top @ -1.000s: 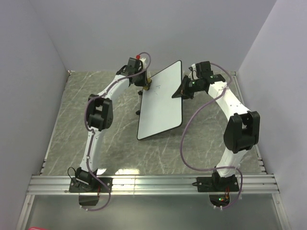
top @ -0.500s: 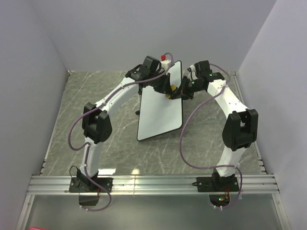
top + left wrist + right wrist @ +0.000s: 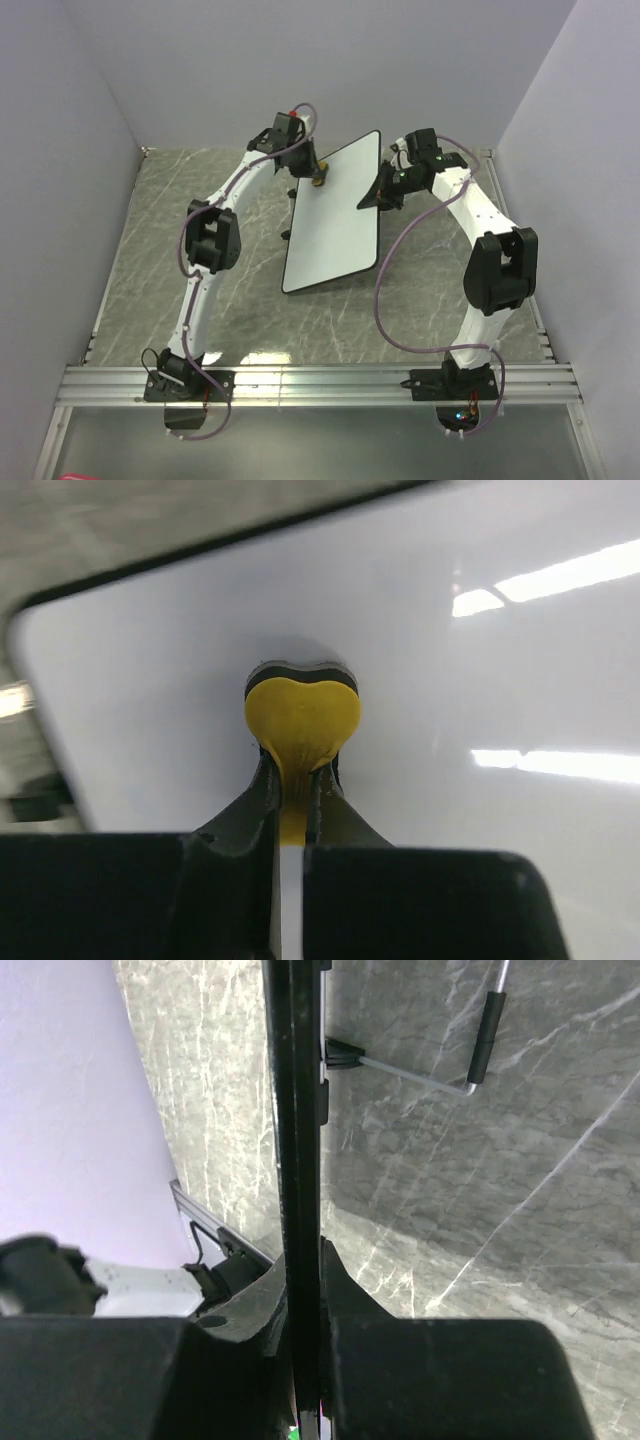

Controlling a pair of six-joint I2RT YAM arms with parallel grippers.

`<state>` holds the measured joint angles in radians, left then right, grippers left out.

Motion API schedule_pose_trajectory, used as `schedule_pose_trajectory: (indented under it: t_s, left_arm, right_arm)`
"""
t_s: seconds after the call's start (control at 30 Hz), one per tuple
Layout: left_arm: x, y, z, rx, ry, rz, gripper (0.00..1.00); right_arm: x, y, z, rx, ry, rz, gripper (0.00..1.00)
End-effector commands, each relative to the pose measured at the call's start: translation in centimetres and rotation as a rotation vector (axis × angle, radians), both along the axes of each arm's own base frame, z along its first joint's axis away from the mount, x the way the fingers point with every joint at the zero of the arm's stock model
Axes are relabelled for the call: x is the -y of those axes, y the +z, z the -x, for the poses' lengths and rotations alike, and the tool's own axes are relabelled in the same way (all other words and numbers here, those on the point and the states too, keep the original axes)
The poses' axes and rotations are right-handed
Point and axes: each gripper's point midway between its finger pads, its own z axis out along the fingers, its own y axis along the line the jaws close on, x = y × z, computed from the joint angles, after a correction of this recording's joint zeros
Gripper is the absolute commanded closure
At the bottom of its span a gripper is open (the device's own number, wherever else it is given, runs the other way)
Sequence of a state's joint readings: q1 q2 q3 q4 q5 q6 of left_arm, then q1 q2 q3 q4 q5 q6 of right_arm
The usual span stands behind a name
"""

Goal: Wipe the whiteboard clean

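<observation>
The whiteboard (image 3: 335, 225) stands propped at a tilt on its stand in the middle of the marble table (image 3: 140, 250), towards the far side, with its long sides running near to far. Your right gripper (image 3: 305, 1260) is clamped on the board's thin right edge about halfway along, jaws nearly together with the rim between them. Your left gripper (image 3: 297, 777) is pinched tight on the stem of a small yellow heart-shaped eraser (image 3: 301, 720), whose dark felt face sits against the white surface just inside the far left corner.

To wipe well, press the felt flat on the board, not on one lobe. The board leans on a thin wire stand (image 3: 440, 1075), so I judge it will rock if you push hard. Let the right clamp take the load and use only light pressure.

Work in straight, overlapping strokes from the far edge towards the near one, moving across left to right. Stop short of the right gripper so the arms do not meet.

No marks show on the part of the surface in view, so check the near half before you call it done.
</observation>
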<state>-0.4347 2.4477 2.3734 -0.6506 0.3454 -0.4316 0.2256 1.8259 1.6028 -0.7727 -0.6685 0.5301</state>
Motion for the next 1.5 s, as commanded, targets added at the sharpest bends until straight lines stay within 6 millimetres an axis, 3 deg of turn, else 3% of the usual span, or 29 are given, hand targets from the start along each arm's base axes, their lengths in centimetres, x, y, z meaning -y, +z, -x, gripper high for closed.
schedule_pose_trajectory:
  t_s: [0.0, 0.13, 0.3, 0.4, 0.6, 0.63, 0.7, 0.73, 0.9, 0.97, 1.07, 1.2, 1.3, 1.47]
  left_arm:
    - [-3.1, -9.9, 1.1, -0.184, 0.085, -0.174, 1.0]
    - [-5.4, -15.0, 3.2, -0.287, 0.102, -0.257, 1.0]
    - [-6.6, -16.2, 4.3, -0.321, 0.089, -0.293, 1.0]
    - [-5.8, -12.7, 3.7, -0.242, 0.07, -0.238, 1.0]
    - [-2.1, -6.4, 5.1, -0.163, -0.065, -0.127, 1.0]
    - [-0.9, -4.3, 5.8, -0.126, -0.096, -0.107, 1.0]
    - [0.7, -2.0, 7.0, -0.088, -0.147, -0.069, 1.0]
    - [1.9, 0.4, 8.0, -0.05, -0.188, -0.037, 1.0]
    - [5.2, 7.1, 11.4, 0.037, -0.321, 0.082, 1.0]
    - [5.4, 8.3, 11.7, 0.051, -0.329, 0.106, 1.0]
    - [4.5, 9.1, 11.2, 0.064, -0.263, 0.092, 1.0]
    - [1.2, 9.7, 9.8, 0.055, -0.105, 0.058, 1.0]
    - [-2.4, 11.6, 8.8, 0.066, 0.017, 0.087, 1.0]
    - [-8.8, 12.9, 7.5, 0.096, 0.207, 0.04, 1.0]
  right_arm:
    - [-4.1, -5.5, 7.3, -0.19, 0.249, 0.067, 1.0]
    - [-4.3, -5.3, 6.9, -0.184, 0.249, 0.06, 1.0]
    - [-4.9, -5.5, 6.3, -0.192, 0.249, 0.046, 1.0]
    - [-5.0, -5.5, 6.0, -0.19, 0.247, 0.042, 1.0]
    - [-5.0, -5.7, 6.0, -0.192, 0.245, 0.04, 1.0]
    - [-5.1, -5.7, 6.0, -0.191, 0.246, 0.038, 1.0]
    - [-5.1, -5.8, 5.9, -0.192, 0.244, 0.037, 1.0]
    - [-5.2, -5.8, 5.9, -0.191, 0.244, 0.037, 1.0]
    - [-5.4, -6.0, 5.6, -0.195, 0.243, 0.029, 1.0]
    - [-5.4, -5.9, 5.4, -0.191, 0.243, 0.025, 1.0]
    - [-5.7, -5.8, 5.1, -0.181, 0.245, 0.021, 1.0]
    - [-5.9, -4.9, 4.2, -0.15, 0.243, 0.011, 1.0]
    - [-6.0, -3.9, 3.3, -0.127, 0.229, 0.0, 1.0]
    - [-6.0, -1.7, 1.6, -0.09, 0.191, -0.018, 1.0]
